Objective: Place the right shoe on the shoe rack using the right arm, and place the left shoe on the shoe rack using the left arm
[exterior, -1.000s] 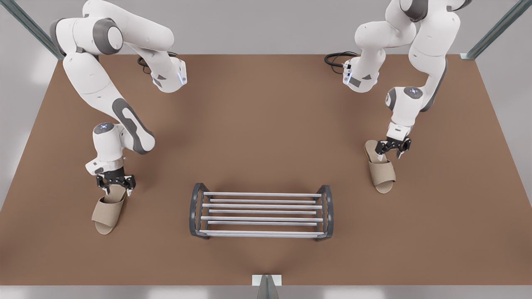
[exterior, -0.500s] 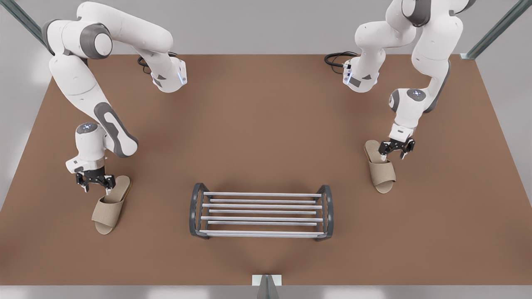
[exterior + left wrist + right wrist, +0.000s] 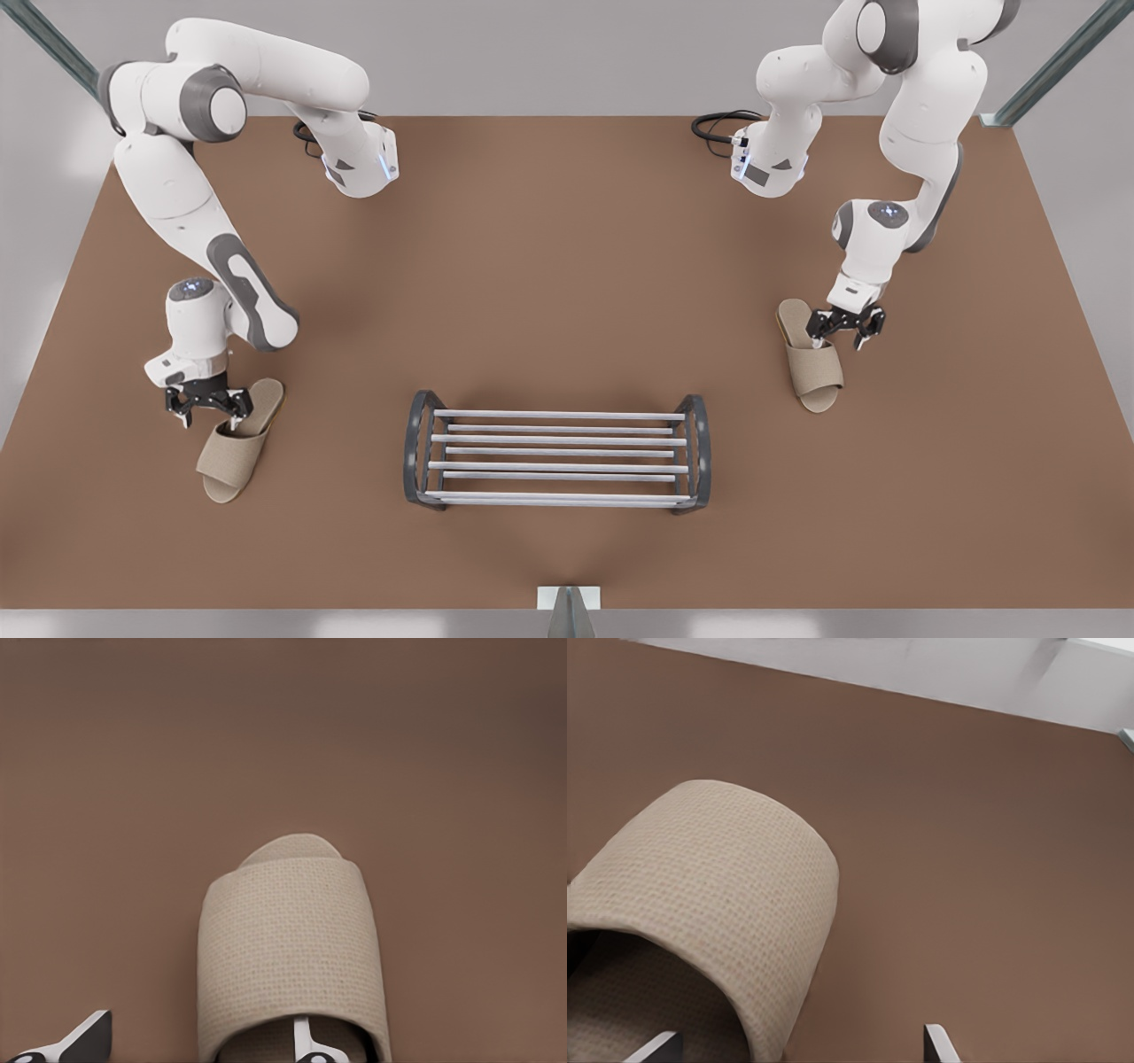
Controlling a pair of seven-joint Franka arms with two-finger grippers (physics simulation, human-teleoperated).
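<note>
Spread apart, the fingers of the right gripper (image 3: 205, 409) straddle one side wall of the right shoe (image 3: 232, 447), gripping nothing. One finger stands inside the heel opening and the other over bare desk (image 3: 567, 266). That shoe lies flat toward the desk's near corner on the front view's left. Its open toe points at the near edge and angles slightly toward the left edge. The right arm (image 3: 190, 204) bends down over it from the far edge.

The shoe rack (image 3: 558, 440) stands upright in the middle, close to the near edge, with nothing on its bars, well apart from both shoes.

The left shoe (image 3: 813, 368) lies flat well in from the desk's edge on the front view's right, about midway along it, toe toward the near edge. The left gripper (image 3: 839, 335) is low at its heel end, also open. One finger sits inside behind the strap and the other outside the shoe's wall. The left arm (image 3: 921, 133) reaches down from the far corner.
</note>
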